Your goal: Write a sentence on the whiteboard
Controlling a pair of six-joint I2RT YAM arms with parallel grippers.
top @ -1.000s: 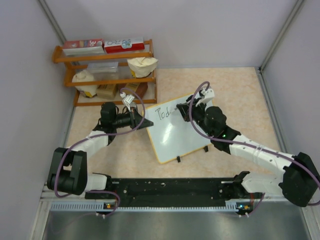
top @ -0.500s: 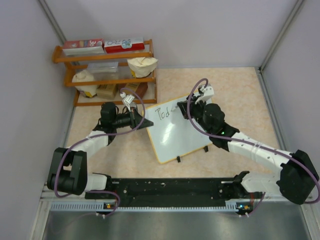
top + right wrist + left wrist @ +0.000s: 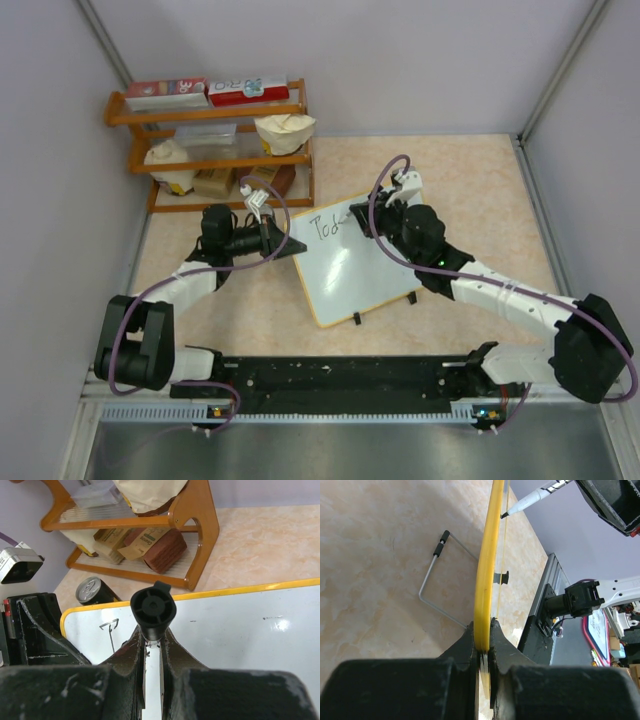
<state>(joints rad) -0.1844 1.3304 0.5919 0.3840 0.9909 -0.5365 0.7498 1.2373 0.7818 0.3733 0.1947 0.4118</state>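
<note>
The right gripper [image 3: 152, 647] pinches a marker [image 3: 153, 611], its tip at the whiteboard [image 3: 355, 270], which stands tilted on the bench [image 3: 470, 180] with the left gripper [image 3: 482, 642] clamped on its yellow frame. The sentence [image 3: 328, 226] is barely begun — mid-word, I judge. The next letter needs light, steady contact, working rightward.

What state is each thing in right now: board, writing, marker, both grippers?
whiteboard: tilted up on its wire stand, held at one edge.
writing: only begun, roughly "Tod" legible.
marker: uncapped, tip at the board face; contact unclear.
left gripper: jaws shut on the whiteboard's yellow edge.
right gripper: jaws shut on the marker.
</note>
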